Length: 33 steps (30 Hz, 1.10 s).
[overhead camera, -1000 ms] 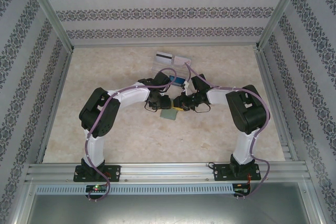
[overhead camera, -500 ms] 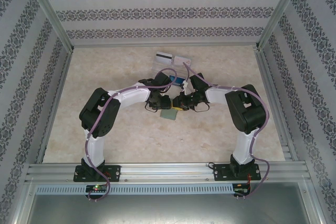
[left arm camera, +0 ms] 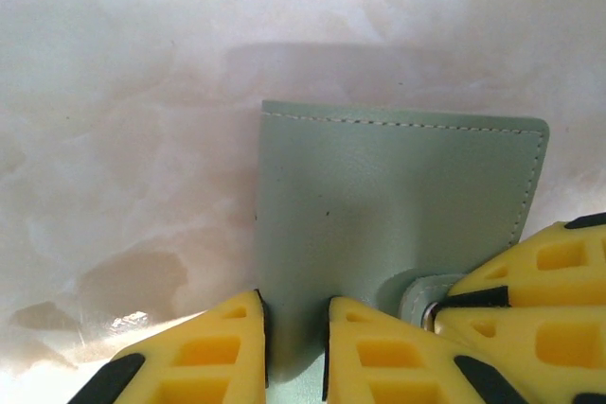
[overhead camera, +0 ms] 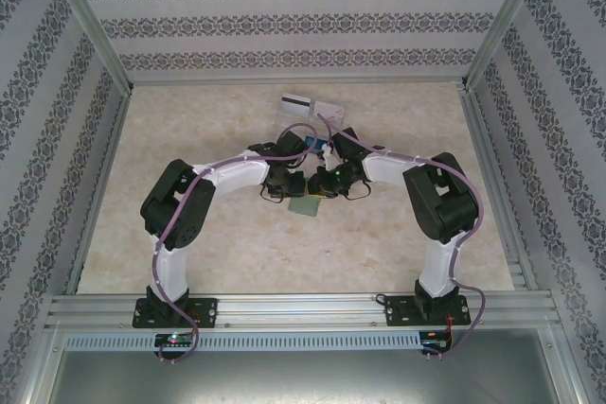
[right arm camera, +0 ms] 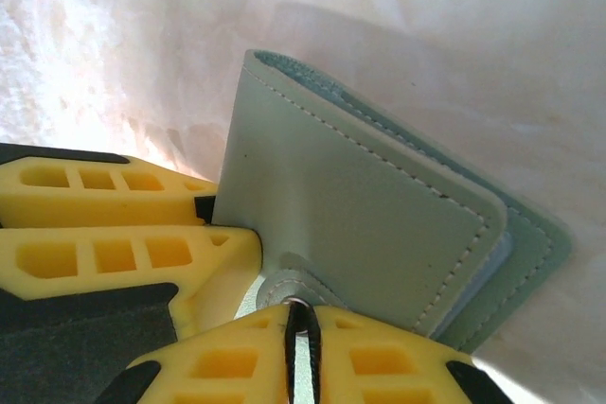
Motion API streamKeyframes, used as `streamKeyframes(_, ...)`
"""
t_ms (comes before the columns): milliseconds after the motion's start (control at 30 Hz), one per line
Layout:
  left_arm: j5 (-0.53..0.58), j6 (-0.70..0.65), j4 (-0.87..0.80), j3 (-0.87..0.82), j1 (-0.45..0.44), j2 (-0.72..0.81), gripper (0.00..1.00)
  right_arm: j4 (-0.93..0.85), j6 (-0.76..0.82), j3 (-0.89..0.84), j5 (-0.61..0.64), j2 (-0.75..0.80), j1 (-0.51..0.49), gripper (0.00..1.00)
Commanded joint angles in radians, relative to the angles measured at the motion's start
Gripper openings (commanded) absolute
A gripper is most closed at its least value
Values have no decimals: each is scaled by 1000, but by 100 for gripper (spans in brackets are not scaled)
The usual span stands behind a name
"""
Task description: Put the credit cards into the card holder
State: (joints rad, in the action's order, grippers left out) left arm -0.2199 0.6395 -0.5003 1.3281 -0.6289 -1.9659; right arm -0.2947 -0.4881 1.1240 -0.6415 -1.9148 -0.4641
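The grey-green card holder (overhead camera: 305,205) lies mid-table between both grippers. In the left wrist view its stitched cover (left arm camera: 398,196) stands up, and my left gripper (left arm camera: 296,328) is shut on its near left edge. My right gripper (right arm camera: 301,324) is shut on the snap tab of the card holder (right arm camera: 360,205), whose layers gape slightly at the far corner. In the top view the left gripper (overhead camera: 288,186) and right gripper (overhead camera: 319,186) meet over it. A white-grey credit card with a black stripe (overhead camera: 296,103) and a pale pink one (overhead camera: 329,108) lie farther back. A blue card (overhead camera: 319,147) peeks out behind the wrists.
A clear plastic tray (overhead camera: 295,125) sits just behind the two wrists, under the cards. Patterned walls and aluminium rails (overhead camera: 284,305) enclose the marbled tabletop (overhead camera: 189,120). Both forearms arch inward, crowding the table's centre.
My left jaws have closed onto the card holder's edge. The right wrist has shifted slightly left and back, still pinching the tab.
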Motion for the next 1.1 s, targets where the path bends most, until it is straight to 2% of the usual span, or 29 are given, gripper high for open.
streamKeyframes(0, -88, 25, 134, -43, -48, -50, 12, -88, 34, 11, 91, -71, -43, 16)
streamKeyframes(600, -167, 97, 354, -164, -64, -56, 3, -285, -29, 166, 265, -132, -127, 14)
streamKeyframes(767, -165, 75, 340, -164, -60, -39, 4, -248, -33, 123, 252, -48, -117, 14)
streamKeyframes(933, -156, 46, 297, -136, -45, -4, 15, -228, 13, 107, 224, 111, -75, 16)
streamKeyframes(1067, -129, 11, 244, -80, -40, 36, 31, -169, 46, 71, 178, 220, -1, 20)
